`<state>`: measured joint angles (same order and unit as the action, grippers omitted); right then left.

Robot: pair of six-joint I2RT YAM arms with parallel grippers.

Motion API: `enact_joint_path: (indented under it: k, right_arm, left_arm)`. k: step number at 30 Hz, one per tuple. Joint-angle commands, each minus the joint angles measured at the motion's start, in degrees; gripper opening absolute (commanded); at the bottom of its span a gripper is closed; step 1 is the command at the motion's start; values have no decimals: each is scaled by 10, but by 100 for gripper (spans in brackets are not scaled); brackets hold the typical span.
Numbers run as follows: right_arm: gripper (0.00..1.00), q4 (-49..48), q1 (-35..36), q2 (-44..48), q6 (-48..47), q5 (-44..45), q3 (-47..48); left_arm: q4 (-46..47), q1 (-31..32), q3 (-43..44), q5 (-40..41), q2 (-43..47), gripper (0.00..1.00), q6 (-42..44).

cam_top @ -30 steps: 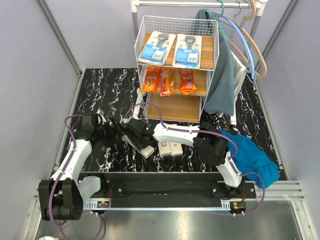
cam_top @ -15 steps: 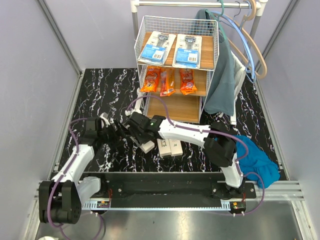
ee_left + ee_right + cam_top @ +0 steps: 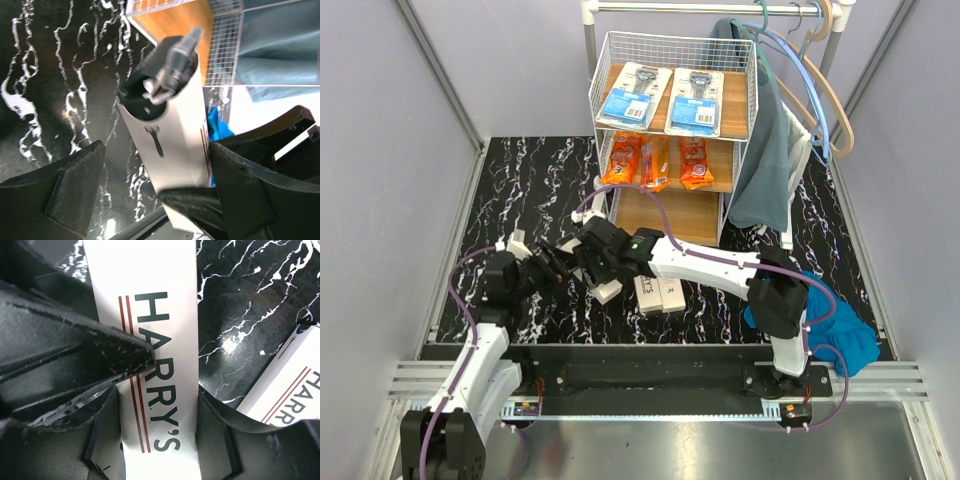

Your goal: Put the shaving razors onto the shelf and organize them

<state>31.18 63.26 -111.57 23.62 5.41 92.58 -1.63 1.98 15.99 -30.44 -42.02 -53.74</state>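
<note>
Right hand (image 3: 600,270) clamps a white box (image 3: 165,340) printed "HARRY'S" beside twin red lines, near the desk's (image 3: 520,180) front edge. Left hand (image 3: 558,262) gapes wide astride it. Two matching boxes (image 3: 659,295) lie before the shelf (image 3: 670,218).

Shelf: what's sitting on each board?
Top board: two blue razor cards. Middle board: three orange bags. Bottom board: nothing on the visible part; its rear is covered by the board above.
</note>
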Motion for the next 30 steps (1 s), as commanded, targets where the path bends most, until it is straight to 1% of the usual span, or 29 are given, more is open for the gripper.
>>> enact_joint_path:
  k: [1,4,5,9,10,12,13,14,19,23,24,26,27,30]
  right_arm:
    - [38,-60,5,51,9,-31,-9]
    - [38,-60,5,51,5,-40,-10]
    - [38,-60,5,50,5,-44,-11]
    - [38,-66,5,50,5,-52,-15]
    - [39,-67,5,50,6,-52,-20]
    - [40,-71,5,52,7,-52,-25]
    - [40,-76,5,53,10,-52,-31]
    - [41,-79,5,53,12,-52,-34]
    - [45,-78,5,50,19,-52,-35]
    - [62,-73,5,58,21,-40,-37]
    - [70,-70,5,66,22,-30,-39]
    - [77,-65,5,78,26,-13,-42]
    - [83,-61,4,91,26,-1,-44]
    - [91,-62,3,124,35,15,-63]
  left_arm:
    - [82,3,-27,-1,12,86,-43]
    - [127,3,-44,-15,-3,84,-66]
    - [157,2,-49,-22,-12,83,-73]
    - [205,2,-65,-35,-32,73,-95]
    - [206,3,-65,-36,-34,65,-95]
    - [204,3,-61,-39,-33,54,-90]
    - [201,2,-61,-39,-29,44,-88]
    - [197,3,-61,-38,-26,42,-87]
    - [186,2,-57,-39,-19,40,-76]
    - [206,3,-58,-55,-26,37,-73]
    - [214,3,-58,-60,-30,37,-73]
    - [240,2,-54,-87,-51,37,-70]
    - [246,3,-47,-97,-59,38,-61]
    - [270,2,-27,-141,-94,38,-40]
